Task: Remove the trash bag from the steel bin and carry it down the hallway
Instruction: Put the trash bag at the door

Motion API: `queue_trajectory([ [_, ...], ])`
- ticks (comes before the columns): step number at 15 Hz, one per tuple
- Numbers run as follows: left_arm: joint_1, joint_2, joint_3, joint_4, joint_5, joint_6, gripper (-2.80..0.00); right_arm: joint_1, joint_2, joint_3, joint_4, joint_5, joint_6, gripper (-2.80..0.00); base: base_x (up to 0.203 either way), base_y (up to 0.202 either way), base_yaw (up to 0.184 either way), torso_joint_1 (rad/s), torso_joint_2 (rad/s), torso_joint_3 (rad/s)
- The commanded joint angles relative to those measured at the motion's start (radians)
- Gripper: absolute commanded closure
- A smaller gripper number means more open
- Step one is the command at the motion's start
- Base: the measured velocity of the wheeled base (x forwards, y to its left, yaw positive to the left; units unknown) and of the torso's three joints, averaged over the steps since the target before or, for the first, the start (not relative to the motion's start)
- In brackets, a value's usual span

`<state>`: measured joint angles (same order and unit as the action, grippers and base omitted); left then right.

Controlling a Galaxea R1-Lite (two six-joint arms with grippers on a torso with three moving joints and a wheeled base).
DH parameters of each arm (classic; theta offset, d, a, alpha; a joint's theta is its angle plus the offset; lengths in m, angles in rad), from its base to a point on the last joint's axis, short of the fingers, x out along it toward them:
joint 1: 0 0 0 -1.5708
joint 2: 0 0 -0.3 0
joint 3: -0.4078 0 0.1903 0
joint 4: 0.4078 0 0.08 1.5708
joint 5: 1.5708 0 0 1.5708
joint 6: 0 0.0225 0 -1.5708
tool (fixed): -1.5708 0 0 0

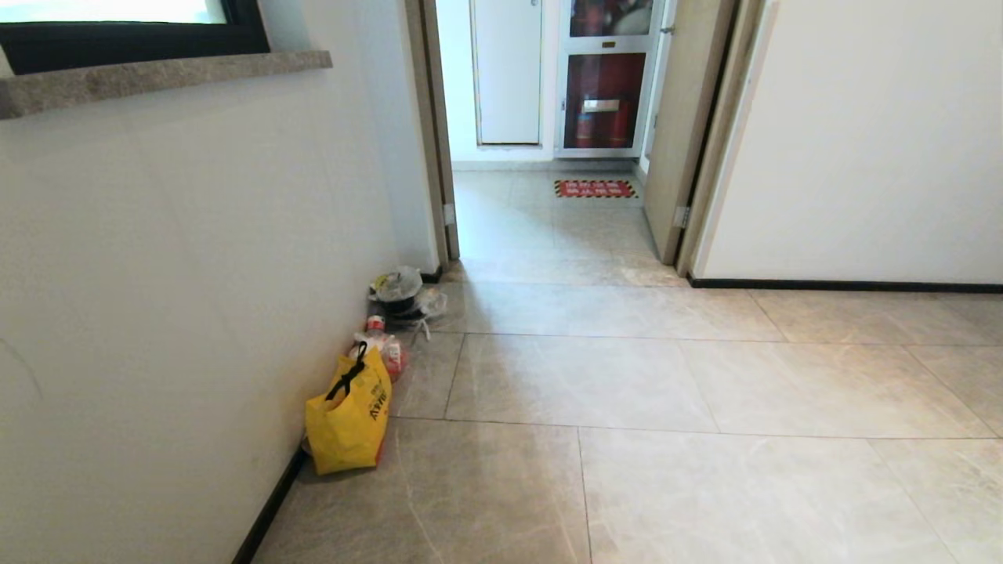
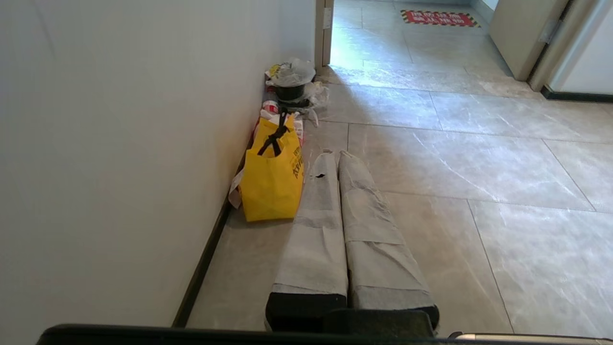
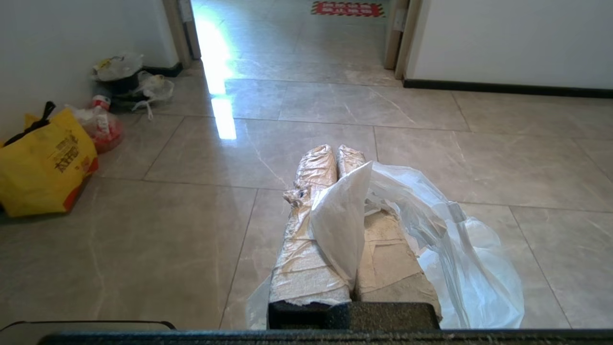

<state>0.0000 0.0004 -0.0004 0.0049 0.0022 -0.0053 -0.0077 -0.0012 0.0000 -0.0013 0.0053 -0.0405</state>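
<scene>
Hallway (image 1: 642,376) of glossy beige tiles stretches toward an open doorway, a red-and-yellow floor marking (image 1: 595,189) lying beyond the threshold. The right pincer (image 3: 335,153), its taped fingers pressed together, is clamped on the trash bag (image 3: 431,230), thin white plastic draped over the fingers and hanging off to one side above the floor. The left pincer (image 2: 333,155) is closed with nothing between its fingers, pointing along the floor just beside a yellow bag (image 2: 273,177) with black handles. That bag stands against the white wall (image 1: 196,258); farther along the wall sits a small heap of plastic-wrapped rubbish (image 1: 400,294) near the door frame. Neither arm appears in the head view.
</scene>
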Motion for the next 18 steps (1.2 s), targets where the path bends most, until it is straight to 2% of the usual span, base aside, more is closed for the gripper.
queue_trajectory([
  [1, 0.000, 0.000, 0.000, 0.000, 0.001, -0.001, 0.00, 0.000, 0.001, 0.000, 0.000, 0.001, 0.002, 0.00, 0.189, 0.000, 0.002, -0.002, 0.01, 0.003],
  [18, 0.000, 0.000, 0.000, 0.000, 0.001, -0.001, 0.00, 0.000, 0.001, 0.000, 0.000, 0.001, 0.004, 0.00, 0.192, 0.000, 0.000, 0.002, 0.00, 0.002],
])
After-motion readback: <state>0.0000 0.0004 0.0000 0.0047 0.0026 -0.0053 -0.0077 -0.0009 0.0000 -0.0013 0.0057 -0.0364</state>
